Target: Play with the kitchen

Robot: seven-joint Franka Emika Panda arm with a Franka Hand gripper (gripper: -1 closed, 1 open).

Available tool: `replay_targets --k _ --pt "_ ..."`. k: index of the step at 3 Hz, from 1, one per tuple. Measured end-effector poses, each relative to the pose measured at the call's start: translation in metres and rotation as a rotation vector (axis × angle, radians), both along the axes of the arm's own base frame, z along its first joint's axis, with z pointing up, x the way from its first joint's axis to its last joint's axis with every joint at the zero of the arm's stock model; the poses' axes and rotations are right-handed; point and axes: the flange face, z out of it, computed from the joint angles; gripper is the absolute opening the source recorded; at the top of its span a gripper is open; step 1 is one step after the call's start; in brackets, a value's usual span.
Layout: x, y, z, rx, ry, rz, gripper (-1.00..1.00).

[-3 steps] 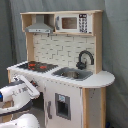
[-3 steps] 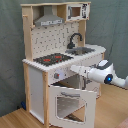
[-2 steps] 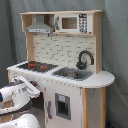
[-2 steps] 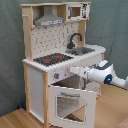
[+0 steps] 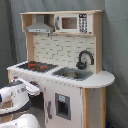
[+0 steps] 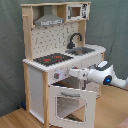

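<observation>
The kitchen (image 6: 55,65) stands on the floor, its oven door (image 6: 70,102) swung partly open. The gripper (image 6: 74,73) sits at the front panel just under the stovetop (image 6: 52,59), at its 5 o'clock; whether it is spread, I cannot tell. Pushing further could jam it against the panel or tip the toy.

Soft, even light fills both exterior views; shadows are faint, nothing glares, and everything looks slightly blurred, edges included.
</observation>
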Motion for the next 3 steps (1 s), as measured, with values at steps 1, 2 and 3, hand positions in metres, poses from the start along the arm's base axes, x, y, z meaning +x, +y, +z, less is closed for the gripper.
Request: replay_targets --k 1,2,3 --pt "0.0001 0.0011 -0.0009 -0.106 0.000 -0.007 -1.00" --pt "0.0000 0.0022 -0.0017 -0.209 0.001 -0.014 -1.00" --pt "-0.0022 -0.0018 -0.0021 -0.247 0.000 -0.042 -1.00"
